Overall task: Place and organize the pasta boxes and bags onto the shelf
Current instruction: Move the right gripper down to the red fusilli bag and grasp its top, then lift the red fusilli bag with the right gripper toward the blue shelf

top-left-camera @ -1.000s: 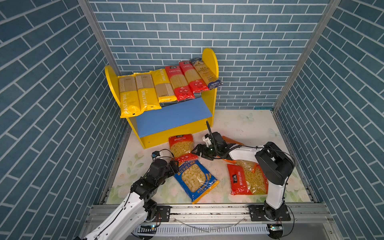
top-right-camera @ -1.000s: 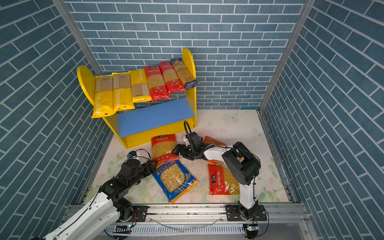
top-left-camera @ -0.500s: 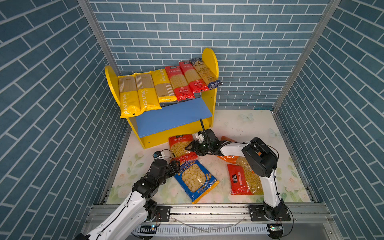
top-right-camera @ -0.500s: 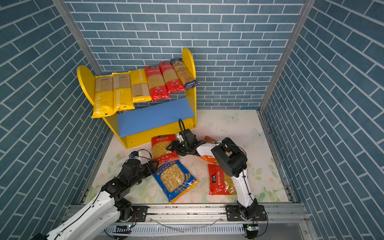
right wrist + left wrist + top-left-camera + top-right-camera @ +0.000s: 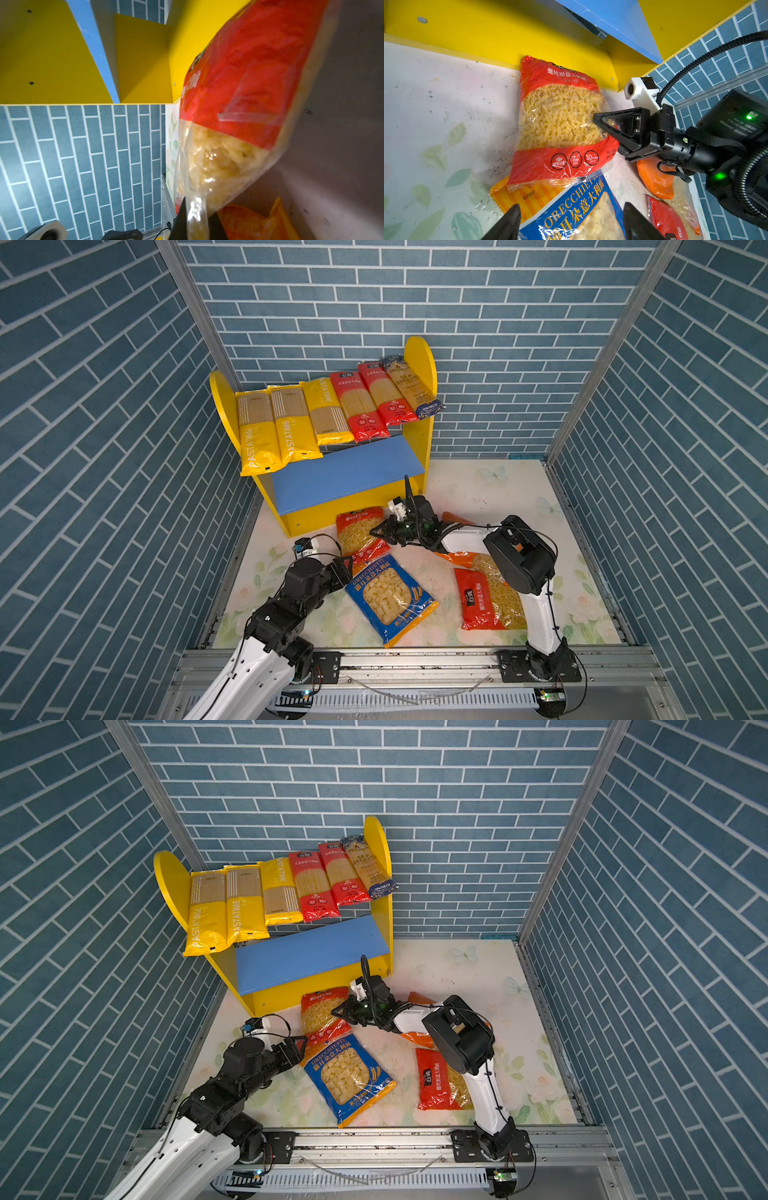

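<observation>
In a top view my right gripper [image 5: 379,531] held its jaws clenched on the edge of the red bag [image 5: 359,531], on the desk [image 5: 490,489] before the shelf [image 5: 316,514], probably to lift it. Left wrist view: the left gripper [image 5: 571,205] hung with jaws released over the blue bag [image 5: 577,220], marked "ORECCHIETTE". Right wrist view: the red bag's film was pinched.

Worktop [image 5: 490,497]: we see the shelf [image 5: 419,360] and four bags.
Shelf top: six spaghetti packs [image 5: 328,414], well beyond the right pincer [image 5: 374,531].
At right pincer tips: red fusilli bag [image 5: 357,531].
Beside left pincer [image 5: 345,567]: blue orecchiette bag [image 5: 388,597].
Behind right pincer: orange bag [image 5: 459,558], red bag [image 5: 473,597].
</observation>
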`<action>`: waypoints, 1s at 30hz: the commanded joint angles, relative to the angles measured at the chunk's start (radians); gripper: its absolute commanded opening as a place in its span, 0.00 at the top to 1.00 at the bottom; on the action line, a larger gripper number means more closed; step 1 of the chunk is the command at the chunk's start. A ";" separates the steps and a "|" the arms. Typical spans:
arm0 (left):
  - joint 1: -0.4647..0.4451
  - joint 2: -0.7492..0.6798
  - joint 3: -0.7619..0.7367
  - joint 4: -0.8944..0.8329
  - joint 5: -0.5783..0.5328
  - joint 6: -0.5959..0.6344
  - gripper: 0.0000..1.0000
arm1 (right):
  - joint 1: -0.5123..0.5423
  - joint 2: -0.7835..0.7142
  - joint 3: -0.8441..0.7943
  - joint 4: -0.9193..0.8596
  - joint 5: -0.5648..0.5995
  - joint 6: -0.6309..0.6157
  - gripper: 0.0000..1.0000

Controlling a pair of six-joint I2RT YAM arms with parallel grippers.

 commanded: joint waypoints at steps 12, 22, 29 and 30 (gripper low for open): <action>0.007 0.033 0.044 0.053 0.179 -0.002 0.22 | 0.013 -0.399 -0.622 0.359 -0.071 0.205 0.95; -0.068 0.246 -0.031 0.198 0.220 0.034 0.19 | -0.034 -0.424 -0.699 0.214 0.003 0.162 0.47; -0.048 0.365 -0.030 0.283 0.267 0.088 0.19 | -0.062 -0.429 -0.604 0.054 0.031 0.071 0.38; -0.022 0.377 -0.010 0.257 0.283 0.117 0.19 | -0.060 -0.420 -0.588 0.046 0.035 0.064 0.38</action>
